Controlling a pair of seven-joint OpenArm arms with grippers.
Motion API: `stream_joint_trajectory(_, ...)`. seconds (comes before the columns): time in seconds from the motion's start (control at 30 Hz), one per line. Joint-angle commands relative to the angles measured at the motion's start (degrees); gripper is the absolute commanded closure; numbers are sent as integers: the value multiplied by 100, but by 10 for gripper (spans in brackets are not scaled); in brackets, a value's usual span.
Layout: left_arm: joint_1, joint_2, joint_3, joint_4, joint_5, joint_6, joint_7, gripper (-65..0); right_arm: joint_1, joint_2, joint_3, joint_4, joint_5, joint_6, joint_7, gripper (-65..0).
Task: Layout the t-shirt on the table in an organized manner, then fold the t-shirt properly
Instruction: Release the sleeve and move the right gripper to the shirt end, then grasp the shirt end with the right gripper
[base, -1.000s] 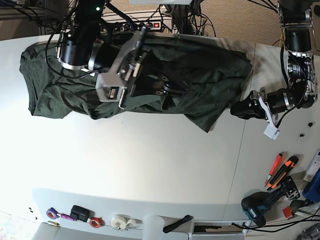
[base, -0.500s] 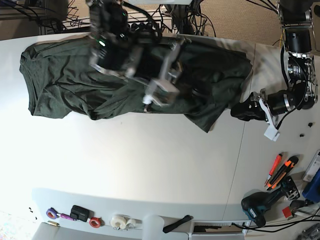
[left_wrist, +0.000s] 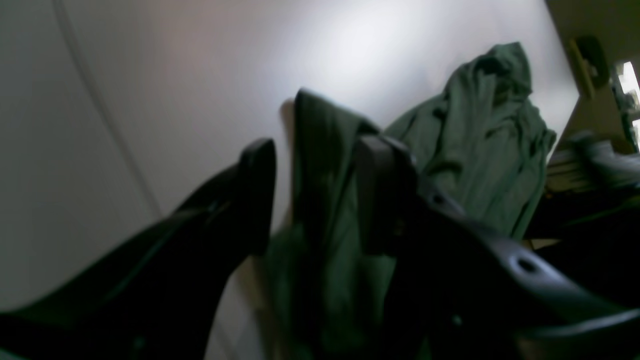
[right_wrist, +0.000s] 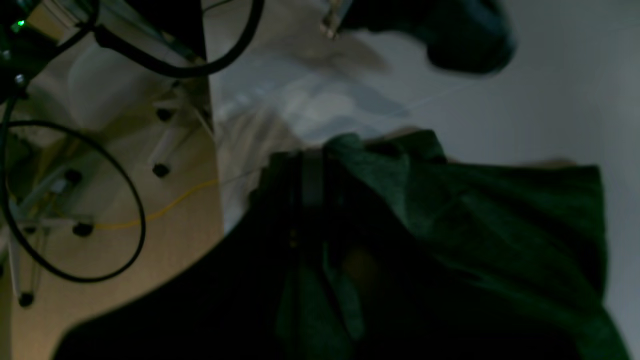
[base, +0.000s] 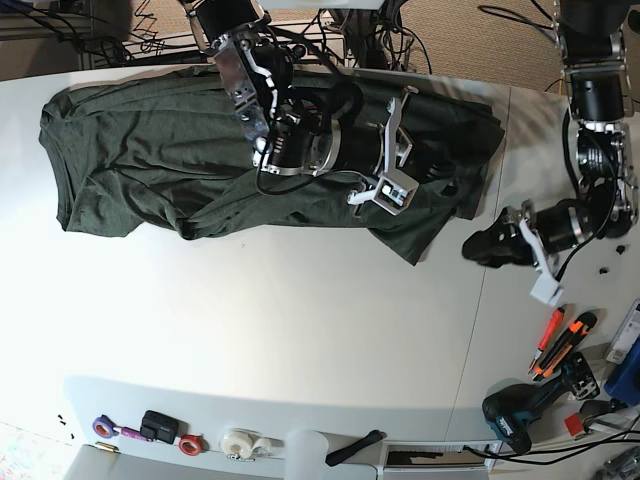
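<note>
Right now the right gripper (base: 425, 165) hangs well above the right-hand part of the t-shirt (base: 150, 160), its jaws pressed together; in the right wrist view dark green cloth lies beyond the closed tips, so it looks empty, though that view is dark and blurred. Its arm reaches in from the far edge of the tabletop (base: 300, 340) and passes over the middle of the shirt.

Left gripper (base: 480, 240) hangs just off the shirt's right end, jaws spread apart, nothing between them. In the left wrist view the two black fingers (left_wrist: 255, 195) frame a ridge of green cloth beyond them, not pinched.

T-shirt lies stretched lengthwise along the far side of the tabletop, wrinkled, one corner drooping toward the near side at the right end. Left part is flatter, right part is rumpled under the right arm.

A thin dark seam (base: 475, 340) runs across the white tabletop to the right of the shirt. Near right corner holds an orange utility knife (base: 565, 345), a red-handled tool (base: 548, 335) beside it, and a dark cordless drill (base: 520, 410). Along the near edge sit tape rolls (base: 245, 442) and a small black box (base: 158, 425).
</note>
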Motion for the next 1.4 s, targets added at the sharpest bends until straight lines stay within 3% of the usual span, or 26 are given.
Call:
stream_joint_trajectory(0.0, -181, -13, -37, 83, -94, -41, -118, -253, 79, -48, -2, -9, 81, 25, 199, 0)
stream_joint_trajectory(0.2, -275, 275, -35, 83, -66, -41, -109, -258, 76, -127, 2, -216, -118, 25, 105, 0)
stream_joint_trajectory(0.23, -273, 304, -35, 83, -66, -41, -103, -265, 76, -177, 2, -216, -118, 25, 74, -52)
stream_joint_trajectory(0.3, -271, 315, -35, 83, -61, -41, -101, -273, 79, -302, 2, -216, -116, 25, 87, -231)
stream_joint_trajectory(0.33, -273, 306, -35, 83, -61, -41, -101, -273, 81, -367, 2, -216, -118, 25, 85, -281)
stream_joint_trajectory(0.43, -275, 284, -35, 83, 11, -41, -118, -273, 170, -455, 9, -179, -203, 25, 22, -290)
stream_joint_trajectory(0.6, -275, 271, -35, 83, 190, -41, -173, -273, 380, -393, 568, 304, -785, -341, -684, -290)
stream_joint_trajectory(0.77, -341, 282, -37, 83, 214, -41, -450, -273, 365, -94, 2096, 396, -761, -372, -662, -290)
stream_joint_trajectory(0.87, -369, 304, -35, 83, 254, -41, -468, -273, 365, 153, 3104, 337, -730, -688, -540, -290)
stream_joint_trajectory(1.0, -367, 326, -35, 83, 254, -41, -466, -273, 367, 455, 4140, 35, -55, -730, -863, -290)
stream_joint_trajectory(1.17, -365, 435, -35, 83, 306, -41, -461, -273, 385, 929, 4592, -680, 221, -730, -1108, -357)
stream_joint_trajectory(1.3, -365, 551, -35, 83, 505, -41, -463, -273, 544, 1329, 4697, -1126, 1010, -743, -1375, -357)
stream_joint_trajectory(1.37, -365, 610, -35, 83, 511, -41, -463, -273, 601, 1440, 4697, -1143, 1113, -741, -1390, -357)
